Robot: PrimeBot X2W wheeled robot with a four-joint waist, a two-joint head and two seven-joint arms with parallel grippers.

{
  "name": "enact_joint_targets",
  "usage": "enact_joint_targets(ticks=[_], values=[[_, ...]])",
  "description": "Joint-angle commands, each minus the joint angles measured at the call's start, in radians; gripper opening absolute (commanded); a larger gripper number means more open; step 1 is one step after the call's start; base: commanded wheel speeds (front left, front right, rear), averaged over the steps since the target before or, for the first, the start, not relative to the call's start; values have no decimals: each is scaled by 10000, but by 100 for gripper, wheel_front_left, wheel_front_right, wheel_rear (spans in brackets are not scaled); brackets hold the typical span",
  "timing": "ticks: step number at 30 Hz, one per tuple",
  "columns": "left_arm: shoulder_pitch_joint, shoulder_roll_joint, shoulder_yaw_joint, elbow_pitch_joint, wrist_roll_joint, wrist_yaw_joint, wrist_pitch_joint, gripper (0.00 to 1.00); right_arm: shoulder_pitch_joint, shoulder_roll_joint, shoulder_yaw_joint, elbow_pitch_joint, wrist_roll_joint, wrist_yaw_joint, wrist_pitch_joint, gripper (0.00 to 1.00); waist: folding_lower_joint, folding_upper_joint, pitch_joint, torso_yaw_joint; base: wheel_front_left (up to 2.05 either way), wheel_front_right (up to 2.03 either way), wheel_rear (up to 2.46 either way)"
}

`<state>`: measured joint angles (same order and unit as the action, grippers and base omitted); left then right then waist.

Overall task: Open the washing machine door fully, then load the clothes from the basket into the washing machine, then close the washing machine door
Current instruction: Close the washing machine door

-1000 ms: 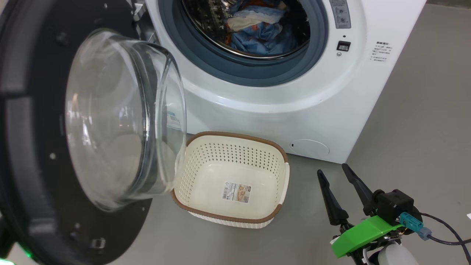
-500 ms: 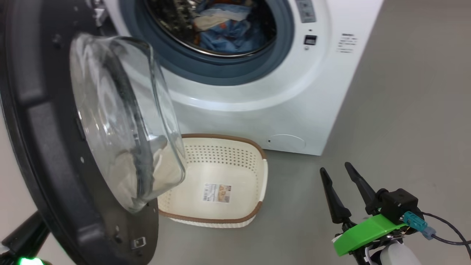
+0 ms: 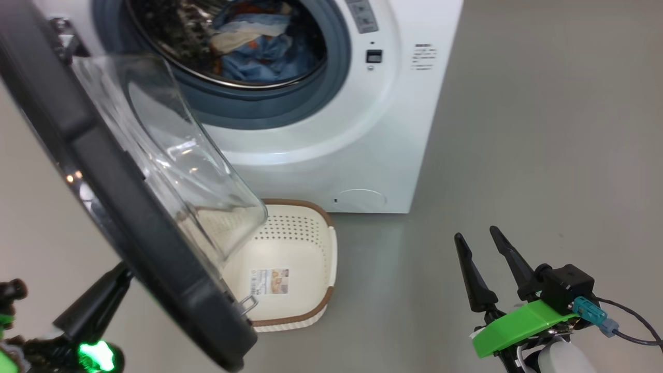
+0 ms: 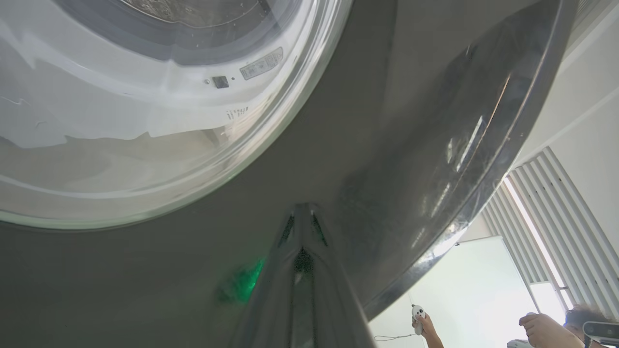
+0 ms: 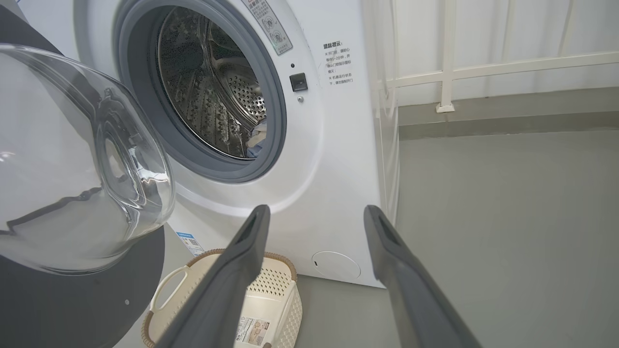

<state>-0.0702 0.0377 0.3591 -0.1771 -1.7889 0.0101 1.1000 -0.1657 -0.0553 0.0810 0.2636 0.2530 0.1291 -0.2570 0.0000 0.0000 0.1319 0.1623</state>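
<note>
The washing machine door (image 3: 119, 207) stands angled out from the washing machine's (image 3: 321, 155) left side, its lower edge overhanging the basket (image 3: 305, 243) just before the machine. The clothes (image 3: 259, 46) lie inside the machine. The left tool (image 4: 303, 210), pinched shut, meets the door's outer face. The right tool (image 3: 476, 232), spread wide and empty, hovers over bare floor (image 3: 518, 129) right of the machine.

Washing machine (image 5: 333, 159), front panel, right of the drum opening: printed Chinese notice (image 5: 337, 63) in dark characters, heading 温馨提示; the lines beneath are too small to read reliably. Grey label strip (image 5: 269, 25) above it: pictograms, text illegible. Blue-edged sticker (image 5: 190, 242), low on the front: print illegible. Basket (image 3: 300, 243), floor sticker (image 3: 269, 281): white label with a picture panel, print illegible
</note>
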Motion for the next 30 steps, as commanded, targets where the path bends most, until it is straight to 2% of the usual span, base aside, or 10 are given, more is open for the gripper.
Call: enact_joint_targets(ticks=[1, 8, 13, 20, 30], values=[[-403, 135, -40, -202, -147, -233, -248, 0, -187, 51, 209, -288, 66, 16, -48, 100, 0, 0, -1, -386, 0, 0, 0], [-602, 128, -962, 137, -687, -866, -1595, 0, -144, 51, 143, -324, 102, 16, -48, 100, 0, 0, 31, -1099, 0, 0, 0], [-882, 127, -1518, 453, -687, -1187, -2444, 0, -77, 51, 102, -332, 141, 16, -48, 100, 0, 0, 51, -1502, 0, 0, 0], [-1337, 127, -1836, 884, -369, -1365, -3323, 0, -128, 51, 122, -382, 194, 16, -48, 100, 0, 0, 111, -1956, 0, 0, 0], [-2318, 126, -2002, 1735, 363, -1404, -4554, 0, -181, 51, 104, -410, 257, 16, -48, 100, 0, 0, 213, -2370, 0, 0, 0]])
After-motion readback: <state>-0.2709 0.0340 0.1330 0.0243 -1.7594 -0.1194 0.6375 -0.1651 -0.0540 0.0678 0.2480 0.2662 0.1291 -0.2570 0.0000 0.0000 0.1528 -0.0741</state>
